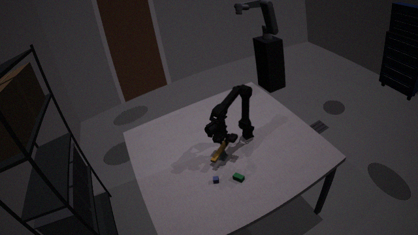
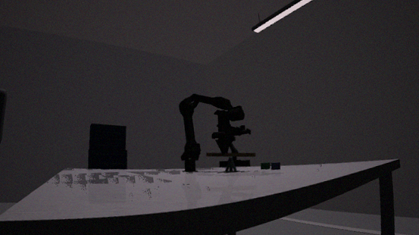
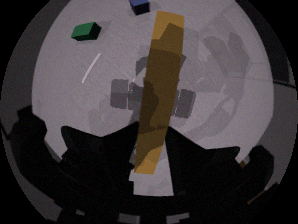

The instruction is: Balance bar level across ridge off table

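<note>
A long yellow bar (image 1: pixel 218 153) (image 2: pixel 230 154) (image 3: pixel 160 90) lies about level over the small dark ridge (image 2: pixel 230 165) (image 3: pixel 123 94) in the middle of the table (image 1: pixel 183 209). In the exterior view both bar ends are clear of the table top. My gripper (image 1: pixel 223 142) (image 2: pixel 231 150) (image 3: pixel 152 127) comes straight down onto the bar and is shut on it near its middle. I cannot tell whether the bar touches the ridge top.
A green block (image 1: pixel 238 177) (image 2: pixel 265 165) (image 3: pixel 87 30) and a small blue cube (image 1: pixel 215 179) (image 2: pixel 275 165) (image 3: pixel 140 4) lie on the table in front of the ridge. The arm's base (image 1: pixel 247 135) stands behind it. A second robot on a black pedestal (image 1: pixel 269 62) stands beyond the table.
</note>
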